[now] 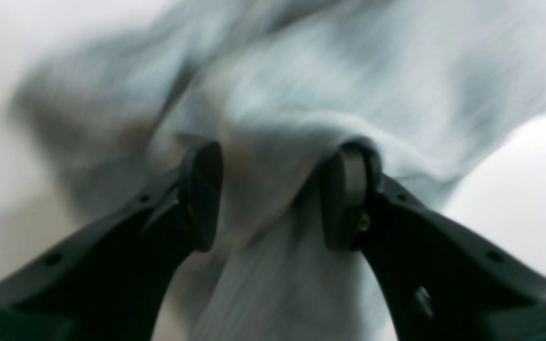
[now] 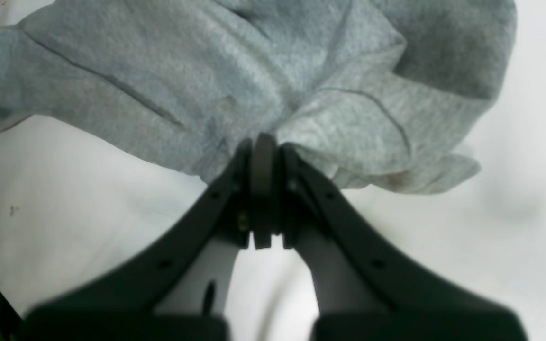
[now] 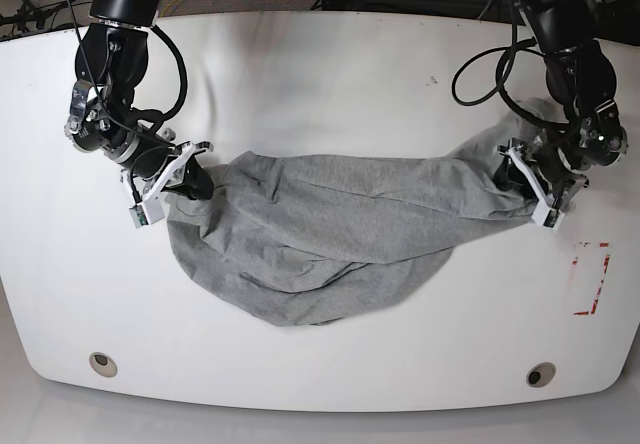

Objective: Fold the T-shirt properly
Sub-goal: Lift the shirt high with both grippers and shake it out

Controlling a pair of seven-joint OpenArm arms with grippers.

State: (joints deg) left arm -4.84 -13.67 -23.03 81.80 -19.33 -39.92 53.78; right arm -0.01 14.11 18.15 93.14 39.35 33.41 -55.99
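You have the T-shirt (image 3: 330,234) strung between both claws to spread it for folding, long axis running claw to claw across the table (image 3: 320,74): right gripper (image 2: 264,142) pinched tight on one end, left gripper (image 1: 273,189) part-open with bunched cloth between its jaws, belly sagging below.
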